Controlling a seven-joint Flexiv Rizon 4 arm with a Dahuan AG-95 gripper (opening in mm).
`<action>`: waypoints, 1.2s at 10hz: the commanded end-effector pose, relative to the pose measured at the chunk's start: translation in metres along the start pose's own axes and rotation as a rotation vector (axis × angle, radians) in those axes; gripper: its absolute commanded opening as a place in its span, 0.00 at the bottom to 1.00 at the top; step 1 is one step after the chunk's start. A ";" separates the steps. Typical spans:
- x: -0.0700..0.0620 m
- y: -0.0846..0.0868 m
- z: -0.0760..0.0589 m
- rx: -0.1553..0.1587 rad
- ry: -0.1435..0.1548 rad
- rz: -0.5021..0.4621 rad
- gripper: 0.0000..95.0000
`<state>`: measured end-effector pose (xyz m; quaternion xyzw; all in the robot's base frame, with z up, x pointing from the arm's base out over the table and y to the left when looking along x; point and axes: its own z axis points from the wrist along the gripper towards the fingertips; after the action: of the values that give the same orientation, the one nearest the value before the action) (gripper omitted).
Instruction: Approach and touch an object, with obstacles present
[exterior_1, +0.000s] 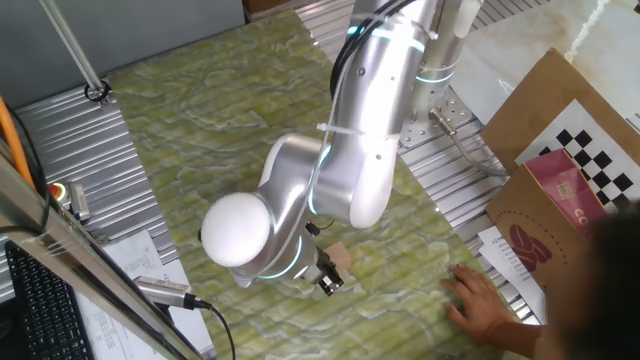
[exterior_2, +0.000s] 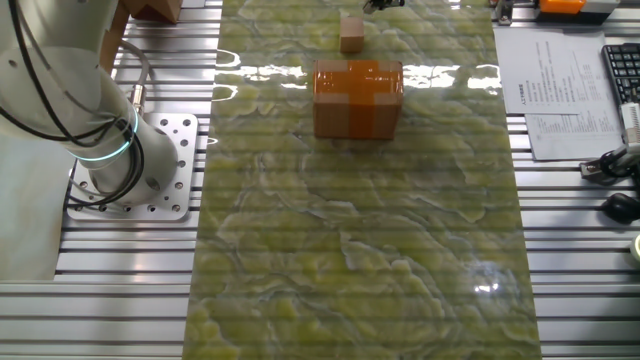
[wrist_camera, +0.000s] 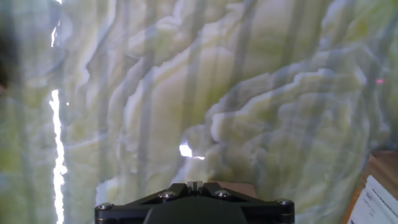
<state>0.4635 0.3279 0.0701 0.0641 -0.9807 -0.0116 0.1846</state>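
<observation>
Just beside the hand, wooden cube: light, rigid, slide-prone; touch top face gently. Hand state: closed, empty.

Your arm is all glossy silver-white shells, fat rounded links ending in a white domed cap, with thin cyan light rings glowing at the joints (one more circles the base in the other fixed view). Black cables loop past that base, which sits on a white perforated plate. The claw's black housing carries small silver screws.
</observation>
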 end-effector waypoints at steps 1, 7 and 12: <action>0.001 -0.004 -0.010 0.008 -0.078 0.001 0.00; -0.005 -0.041 -0.056 0.012 -0.205 -0.047 0.00; -0.013 -0.087 -0.099 0.003 -0.215 -0.079 0.00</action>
<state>0.5235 0.2395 0.1562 0.1022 -0.9915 -0.0246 0.0762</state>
